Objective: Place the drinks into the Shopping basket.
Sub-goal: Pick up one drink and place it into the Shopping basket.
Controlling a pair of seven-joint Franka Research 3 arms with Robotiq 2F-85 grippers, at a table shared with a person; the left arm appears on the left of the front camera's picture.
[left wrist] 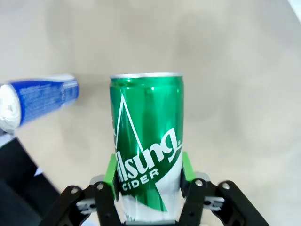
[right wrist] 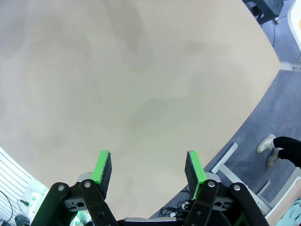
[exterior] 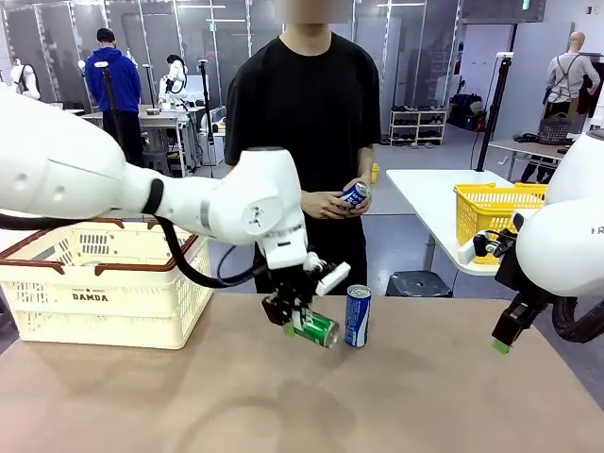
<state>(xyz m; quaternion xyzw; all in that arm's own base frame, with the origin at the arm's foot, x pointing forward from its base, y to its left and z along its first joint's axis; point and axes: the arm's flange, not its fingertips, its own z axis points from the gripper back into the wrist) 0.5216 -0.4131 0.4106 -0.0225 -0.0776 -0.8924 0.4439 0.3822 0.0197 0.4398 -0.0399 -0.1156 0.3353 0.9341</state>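
Drinks: green can (exterior: 318, 329) clamped in my left tool (exterior: 296, 325), tilted. Blue can (exterior: 358, 316) stands upright on the tabletop (exterior: 283, 406) just beside that tool; Shopping basket (exterior: 104, 294) sits well off its other side. My right tool (right wrist: 148, 170) hangs open, empty.

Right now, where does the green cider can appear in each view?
Front view: green cider can centre, tilted, gripped by the left end effector, just left of the upright blue can.
Left wrist view: centre, between the green pads; blue can at left.
Right wrist view: faces the tan table past the open right end effector.
Shared landmark: the blue can.
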